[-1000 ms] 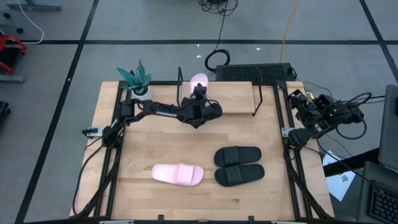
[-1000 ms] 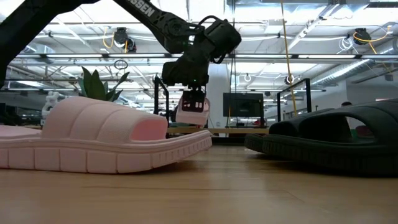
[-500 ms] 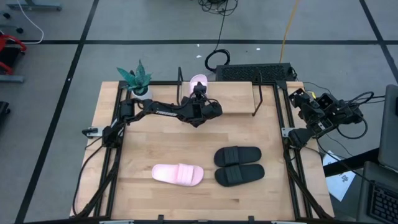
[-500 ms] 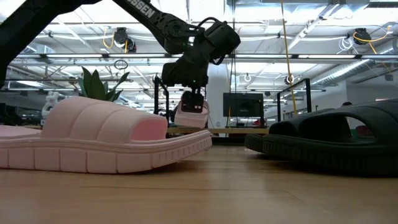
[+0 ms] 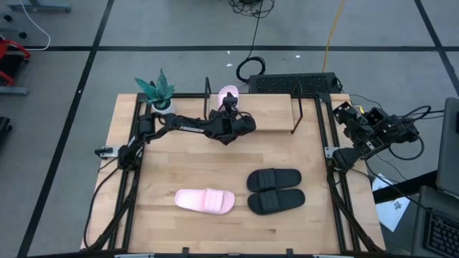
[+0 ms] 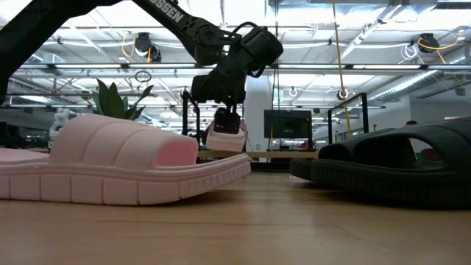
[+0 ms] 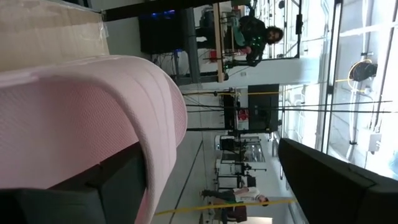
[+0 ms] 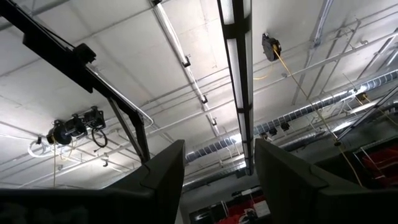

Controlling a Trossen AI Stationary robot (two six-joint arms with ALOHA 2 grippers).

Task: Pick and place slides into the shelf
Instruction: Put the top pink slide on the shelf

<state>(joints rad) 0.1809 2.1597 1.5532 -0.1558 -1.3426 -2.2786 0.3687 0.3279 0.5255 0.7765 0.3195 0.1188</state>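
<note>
Wooden tabletop [image 5: 179, 172] takes up most of the overhead shot, light planks inside a black metal frame. At its far edge sits the low shelf [image 5: 272, 115], a light wooden board with thin black wire end frames. Left arm is stretched from the table's left side over to that shelf, and its left gripper [image 5: 229, 107] is right at the pale pink slide sandal [image 5: 228, 92] parked at the shelf's left end, toe pointing away from the table. In the low view that slide [image 6: 227, 136] hangs just under the gripper at board level; I can't tell if it's fully resting on the board. From the left wrist camera the fingers [image 7: 118, 186] are spread wide either side of the pink strap, so the jaws look loosened rather than clamped. Right arm is folded up off the table's right edge, right gripper [image 5: 343, 113] aimed at the ceiling, fingers [image 8: 161, 174] parted with nothing between them. On the tabletop the second pale pink slide [image 5: 205, 201] lies near the front, and just beside it to the right the black pair of slides [image 5: 275, 190] sit side by side. Small green potted plant [image 5: 158, 92] at the far left corner.
</note>
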